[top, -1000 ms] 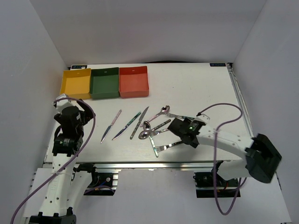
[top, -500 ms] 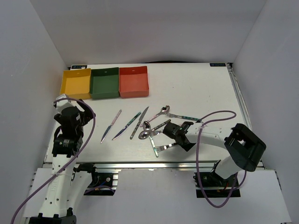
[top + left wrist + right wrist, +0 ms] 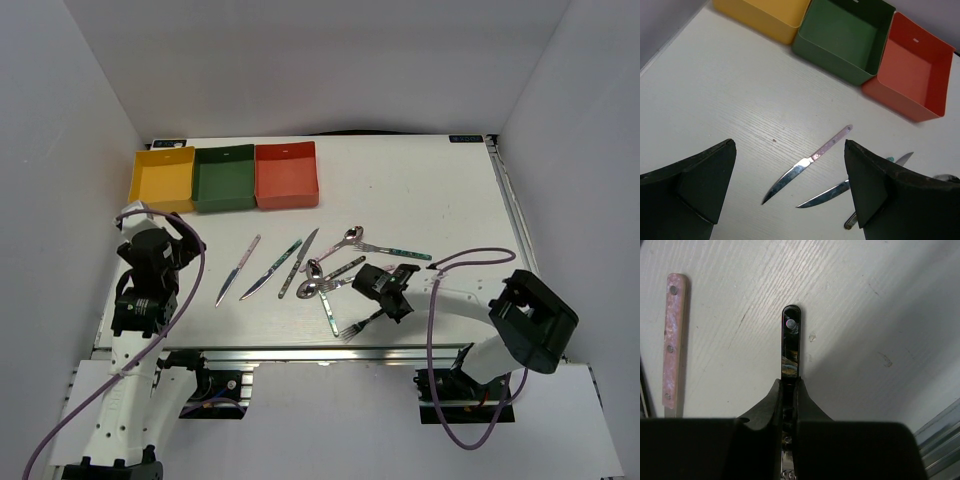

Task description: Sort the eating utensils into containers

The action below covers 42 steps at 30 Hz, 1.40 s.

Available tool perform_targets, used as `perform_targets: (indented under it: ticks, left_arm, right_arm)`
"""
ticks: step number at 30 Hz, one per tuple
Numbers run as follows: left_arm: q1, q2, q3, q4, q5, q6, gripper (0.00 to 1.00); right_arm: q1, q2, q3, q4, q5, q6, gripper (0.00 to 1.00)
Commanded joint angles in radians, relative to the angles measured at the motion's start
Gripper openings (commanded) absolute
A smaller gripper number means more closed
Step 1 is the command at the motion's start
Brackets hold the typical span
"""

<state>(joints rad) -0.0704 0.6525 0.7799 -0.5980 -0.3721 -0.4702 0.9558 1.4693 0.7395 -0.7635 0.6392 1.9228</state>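
Right gripper (image 3: 789, 382) clamped on dark riveted metal utensil handle (image 3: 790, 347), grip evident in wrist and top views, left gripper (image 3: 789, 146) gaping, empty.

White wood-grain table (image 3: 420, 190) filling the centre of the frame, plain white walls (image 3: 300, 60) across the top and sides, metal rail (image 3: 300, 348) along the table's lower edge

Top cam is overlooking the whole table (image 3: 430, 190). Left wrist is sharing its 3 bins (image 3: 830, 60) beyond fingers (image 3: 695, 180). Right wrist is shooting close-up between fingers (image 3: 765, 407).
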Motion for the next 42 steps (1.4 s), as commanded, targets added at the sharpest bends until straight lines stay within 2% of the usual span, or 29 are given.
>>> perform_targets:
  ticks: [1, 3, 4, 6, 7, 8, 9, 10, 12, 13, 14, 15, 18, 25, 26, 28, 29, 32, 35, 36, 37, 39, 40, 41, 42]
  left_arm:
    - [-0.012, -0.014, 0.004, 0.021, 0.086, 0.021, 0.98]
    - [-0.017, -0.022, -0.004, 0.058, 0.192, 0.045, 0.98]
    - [-0.02, -0.017, -0.005, 0.09, 0.36, 0.047, 0.98]
    - [-0.022, 0.038, -0.011, 0.127, 0.606, 0.009, 0.98]
    - [-0.023, 0.062, -0.025, 0.211, 0.85, -0.026, 0.98]
    - [-0.035, 0.084, -0.05, 0.286, 0.957, -0.13, 0.98]
    - [-0.057, 0.107, -0.079, 0.369, 1.031, -0.189, 0.98]
    - [-0.143, 0.107, -0.117, 0.492, 1.033, -0.224, 0.98]
    - [-0.271, 0.134, -0.108, 0.495, 0.926, -0.214, 0.98]
    - [-0.396, 0.162, -0.1, 0.518, 0.891, -0.217, 0.98]
    - [-0.457, 0.191, -0.093, 0.533, 0.848, -0.226, 0.98]
    - [-0.565, 0.26, -0.087, 0.544, 0.814, -0.229, 0.96]
    - [-0.708, 0.388, -0.041, 0.531, 0.646, -0.199, 0.94]
    - [-0.77, 0.533, -0.034, 0.65, 0.604, -0.223, 0.85]
    - [-0.773, 0.542, -0.036, 0.659, 0.61, -0.226, 0.79]
    - [-0.776, 0.561, -0.041, 0.699, 0.625, -0.235, 0.75]
    - [-0.776, 0.564, -0.042, 0.711, 0.628, -0.238, 0.67]
    - [-0.776, 0.567, -0.042, 0.748, 0.645, -0.245, 0.56]
    - [-0.776, 0.572, -0.038, 0.767, 0.654, -0.242, 0.3]
    - [-0.776, 0.575, -0.034, 0.765, 0.653, -0.237, 0.11]
    - [-0.776, 0.578, -0.027, 0.761, 0.648, -0.229, 0.03]
    - [-0.778, 0.593, -0.011, 0.729, 0.609, -0.219, 0.0]
    - [-0.778, 0.595, -0.011, 0.727, 0.586, -0.219, 0.0]
    - [-0.775, 0.595, -0.016, 0.728, 0.52, -0.229, 0.0]
    - [-0.769, 0.595, -0.016, 0.721, 0.481, -0.238, 0.0]
  right_arm:
    - [0.004, -0.055, 0.001, -0.02, 0.007, 0.042, 0.0]
    - [0.009, -0.105, 0.039, -0.017, 0.039, -0.034, 0.0]
    - [0.026, -0.121, 0.053, -0.013, 0.054, -0.068, 0.0]
    - [0.047, -0.167, 0.083, 0.036, 0.095, -0.206, 0.0]
    - [0.061, -0.182, 0.102, 0.074, 0.105, -0.275, 0.0]
    - [0.066, -0.22, 0.11, 0.114, 0.109, -0.347, 0.0]
    - [0.07, -0.24, 0.112, 0.162, 0.108, -0.498, 0.0]
    - [0.072, -0.257, 0.116, 0.252, 0.088, -0.559, 0.0]
    - [0.073, -0.312, 0.124, 0.311, 0.071, -0.69, 0.0]
    - [0.075, -0.328, 0.129, 0.378, 0.047, -0.737, 0.0]
    - [0.078, -0.354, 0.141, 0.401, 0.034, -0.772, 0.0]
    - [0.08, -0.365, 0.15, 0.423, 0.018, -0.842, 0.0]
    - [0.1, -0.386, 0.184, 0.487, -0.013, -0.93, 0.0]
    - [0.13, -0.408, 0.21, 0.519, -0.079, -1.018, 0.0]
    - [0.132, -0.412, 0.201, 0.541, -0.085, -1.021, 0.0]
    - [0.135, -0.414, 0.193, 0.553, -0.096, -1.024, 0.0]
    - [0.135, -0.412, 0.192, 0.552, -0.101, -1.024, 0.0]
    - [0.139, -0.4, 0.186, 0.559, -0.111, -1.022, 0.0]
    - [0.144, -0.374, 0.196, 0.556, -0.107, -1.021, 0.0]
    - [0.144, -0.366, 0.198, 0.553, -0.108, -1.019, 0.0]
    - [0.144, -0.357, 0.202, 0.552, -0.108, -1.019, 0.0]
    - [0.144, -0.359, 0.202, 0.553, -0.104, -1.016, 0.0]
    - [0.143, -0.363, 0.198, 0.555, -0.093, -1.015, 0.03]
    - [0.141, -0.383, 0.195, 0.549, -0.078, -1.016, 0.57]
    - [0.135, -0.412, 0.196, 0.502, -0.034, -1.009, 0.89]
